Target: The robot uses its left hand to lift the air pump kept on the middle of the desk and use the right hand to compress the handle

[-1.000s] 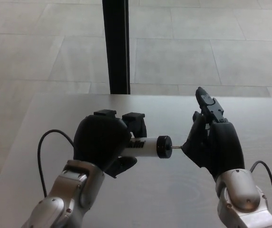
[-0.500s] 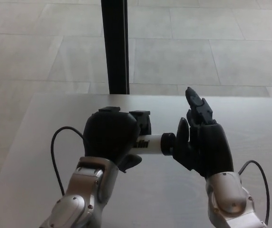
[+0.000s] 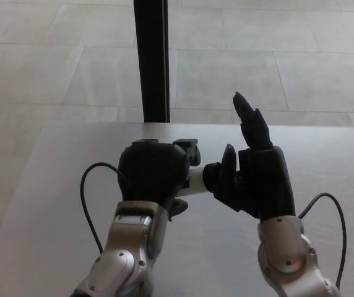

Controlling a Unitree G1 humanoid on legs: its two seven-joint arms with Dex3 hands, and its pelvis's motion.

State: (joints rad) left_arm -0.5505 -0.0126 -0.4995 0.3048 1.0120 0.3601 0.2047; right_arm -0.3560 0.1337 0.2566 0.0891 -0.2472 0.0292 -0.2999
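My left hand (image 3: 153, 173) is shut around the air pump (image 3: 197, 176), a white tube with a black end cap, and holds it level above the desk (image 3: 59, 185). Only a short stretch of the white tube shows past its fingers. My right hand (image 3: 254, 179) stands just to the right of the pump, fingers apart and one pointing up, with its palm pressed against the pump's black end. The handle rod is hidden between the cap and my palm.
A black vertical post (image 3: 151, 59) rises behind the desk's far edge. Black cables loop off both wrists, one on the left (image 3: 87, 198) and one on the right (image 3: 338, 216). Pale tiled floor lies beyond the desk.
My right hand has moved left against the pump's end and the thin rod no longer shows. My left hand and the pump have shifted slightly right.
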